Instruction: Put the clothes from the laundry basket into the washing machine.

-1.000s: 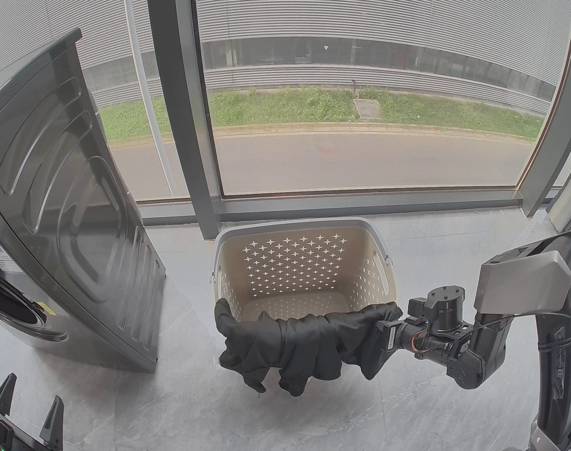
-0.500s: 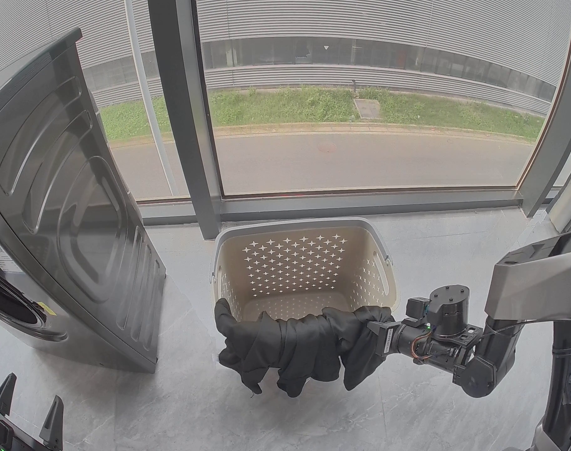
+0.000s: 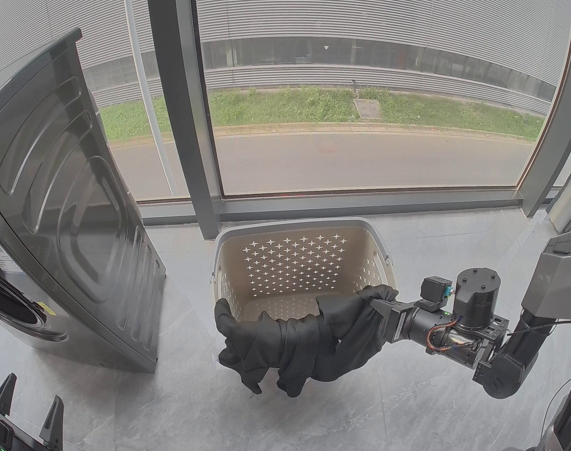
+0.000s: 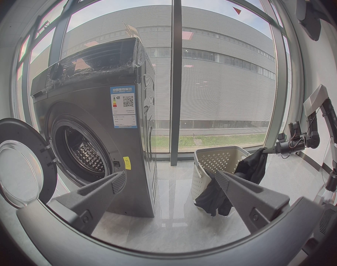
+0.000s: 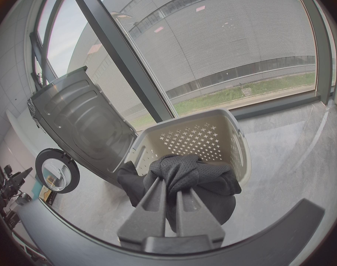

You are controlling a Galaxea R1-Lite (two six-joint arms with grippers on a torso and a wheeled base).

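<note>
The washing machine [image 3: 66,220] stands door-open at left, near the left tool [image 3: 33,388], which is spread wide and empty. A black garment [image 3: 298,346] drapes over the near rim of the laundry basket [image 3: 304,225], pinched in the closed right tool [image 5: 171,187]. Lifting high should free it without snagging.

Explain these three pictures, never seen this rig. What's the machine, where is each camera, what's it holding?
This is a wheeled robot with two arms. The wide picture comes from a camera on its head, looking down at the floor. The two round ones come from cameras on its wrists. On the floor stand a white laundry basket and, on the robot's left, a grey washing machine with its round door open. The right gripper has its fingers shut on a black garment, which is draped over the basket's near rim. The left gripper is open and empty.
</note>
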